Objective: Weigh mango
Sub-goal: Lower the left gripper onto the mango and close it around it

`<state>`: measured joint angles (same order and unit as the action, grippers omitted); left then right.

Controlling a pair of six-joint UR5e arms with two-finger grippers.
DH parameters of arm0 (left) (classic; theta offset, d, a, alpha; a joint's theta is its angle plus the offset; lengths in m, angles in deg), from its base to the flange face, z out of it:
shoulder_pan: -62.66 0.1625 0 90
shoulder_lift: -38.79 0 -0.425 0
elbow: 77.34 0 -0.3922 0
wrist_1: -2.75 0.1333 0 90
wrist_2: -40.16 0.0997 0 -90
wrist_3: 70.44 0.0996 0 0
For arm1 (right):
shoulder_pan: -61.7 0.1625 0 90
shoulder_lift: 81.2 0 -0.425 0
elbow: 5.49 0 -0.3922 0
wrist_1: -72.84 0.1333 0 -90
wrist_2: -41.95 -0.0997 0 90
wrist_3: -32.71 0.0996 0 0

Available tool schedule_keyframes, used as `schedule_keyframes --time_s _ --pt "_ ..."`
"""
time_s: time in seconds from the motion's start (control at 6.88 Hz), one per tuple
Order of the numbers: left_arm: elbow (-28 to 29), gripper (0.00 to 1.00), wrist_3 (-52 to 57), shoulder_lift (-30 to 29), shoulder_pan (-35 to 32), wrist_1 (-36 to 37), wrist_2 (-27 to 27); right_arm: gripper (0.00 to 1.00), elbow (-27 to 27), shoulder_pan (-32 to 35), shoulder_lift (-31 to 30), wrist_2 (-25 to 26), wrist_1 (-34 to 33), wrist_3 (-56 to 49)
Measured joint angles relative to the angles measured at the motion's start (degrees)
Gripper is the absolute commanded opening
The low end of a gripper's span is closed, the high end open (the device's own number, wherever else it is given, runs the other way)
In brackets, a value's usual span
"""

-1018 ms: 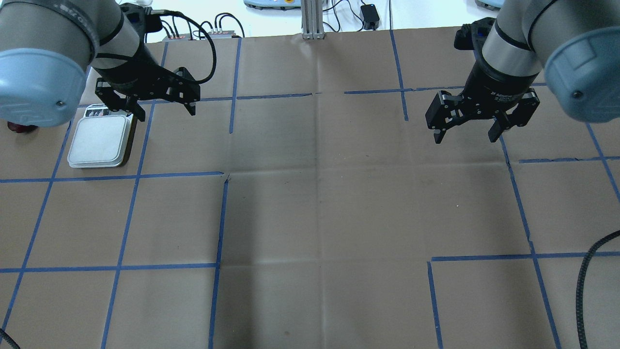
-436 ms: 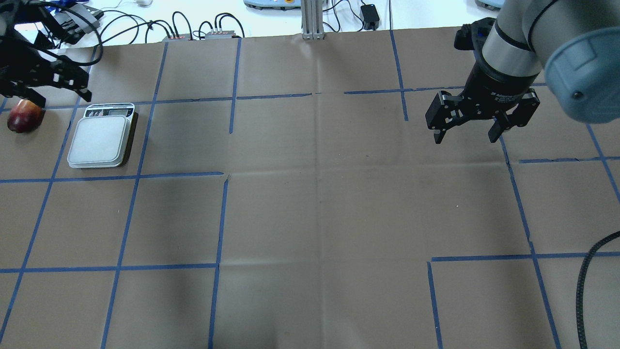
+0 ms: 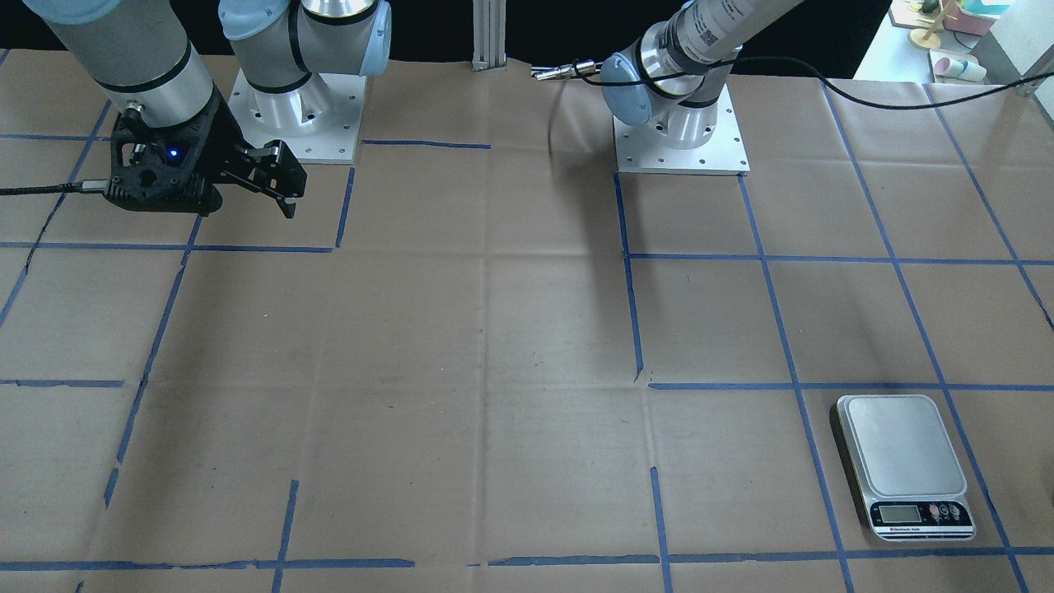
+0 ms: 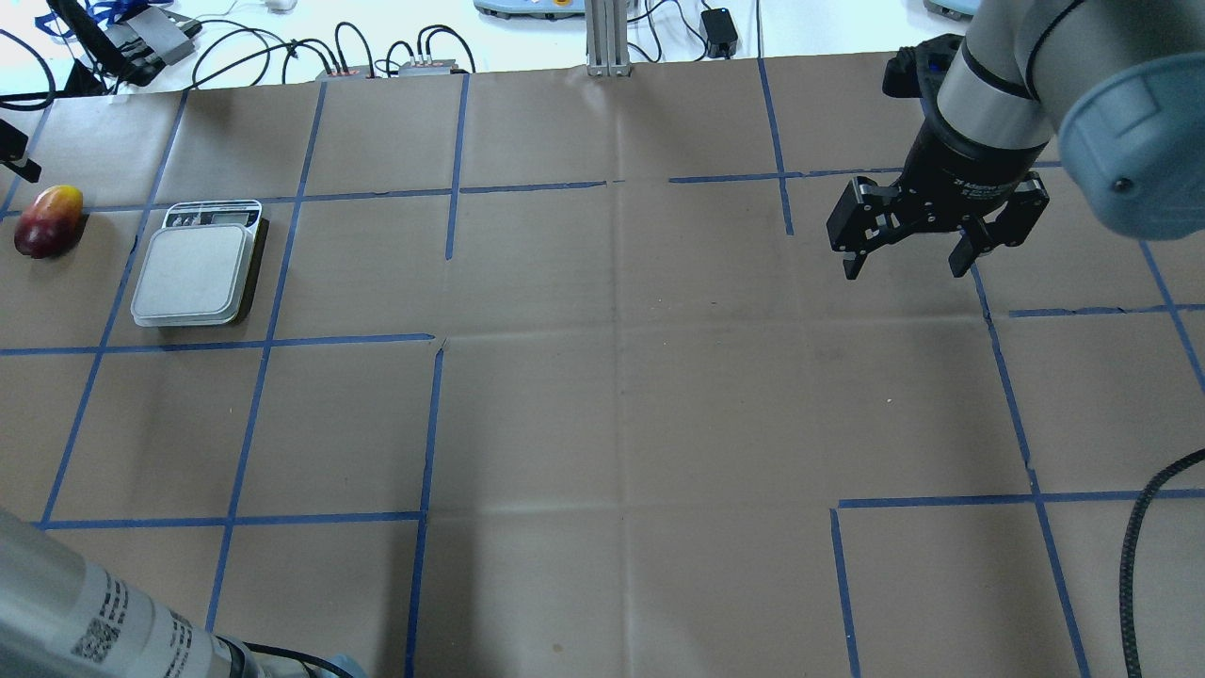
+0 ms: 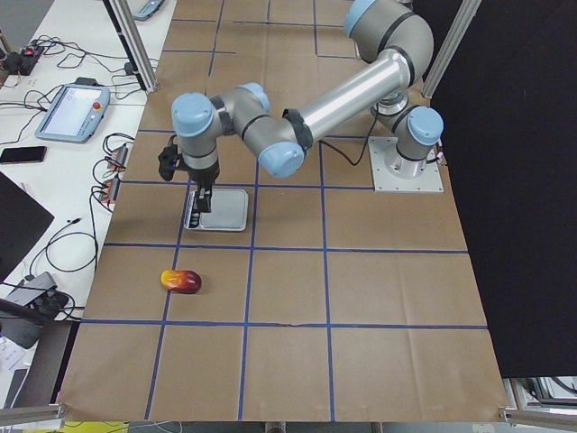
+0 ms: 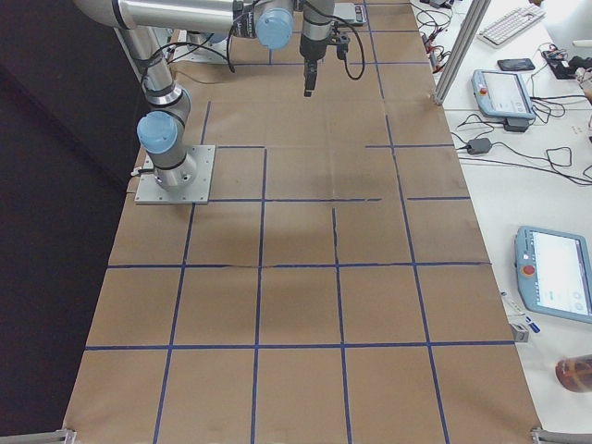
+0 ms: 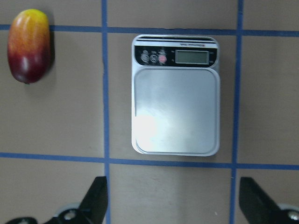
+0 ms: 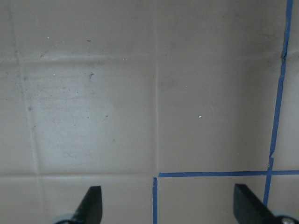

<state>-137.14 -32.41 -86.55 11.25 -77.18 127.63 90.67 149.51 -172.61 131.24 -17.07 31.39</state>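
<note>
mango point(image 7: 28, 45) near scale point(image 7: 176, 95), left gripper point(image 7: 174, 201) splayed

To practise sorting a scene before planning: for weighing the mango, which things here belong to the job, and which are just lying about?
Job: mango, scale, left gripper, open over the scale.
Lying about: teach pendant, phone, cables.

This is a robotics lab: a desk point(image 4: 612, 424) papered in brown and gridded with blue tape point(image 4: 425, 424), two robot arms point(image 5: 343, 90) bolted on metal base plates point(image 3: 681, 140) along one edge, and what look like teach pendants point(image 6: 504, 90) and loose cables point(image 4: 377, 47) on white benches beyond the opposite edge.
</note>
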Motion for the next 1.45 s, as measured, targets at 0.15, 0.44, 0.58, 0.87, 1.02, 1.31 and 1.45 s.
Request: schedule_keyframes --time_s 0.15,0.44,0.58,0.87,1.02,1.31,1.45 --pt "9.64 1.0 1.68 -7.86 1.32 -0.45 -0.38 1.0 0.0 0.0 0.0 0.0 0.0 0.0" --pt "25.02 1.0 2.4 -20.63 1.74 -1.54 -1.26 1.0 0.0 0.0 0.0 0.0 0.0 0.0" --pt "29.91 1.0 2.39 -25.34 1.64 -1.77 -1.68 1.0 0.0 0.0 0.0 0.0 0.0 0.0" --pt "34.4 1.0 2.25 -32.04 1.44 -1.83 -1.51 1.0 0.0 0.0 0.0 0.0 0.0 0.0" --pt "34.97 0.98 2.13 -33.76 1.42 -1.86 -1.31 1.0 0.0 0.0 0.0 0.0 0.0 0.0" --pt "34.91 0.56 1.99 -34.97 1.4 -2.7 -0.97 1.0 0.0 0.0 0.0 0.0 0.0 0.0" --pt "34.85 0.47 1.94 -34.96 1.4 -3.96 0.01 1.0 0.0 -0.01 0.0 0.0 0.0 0.0"
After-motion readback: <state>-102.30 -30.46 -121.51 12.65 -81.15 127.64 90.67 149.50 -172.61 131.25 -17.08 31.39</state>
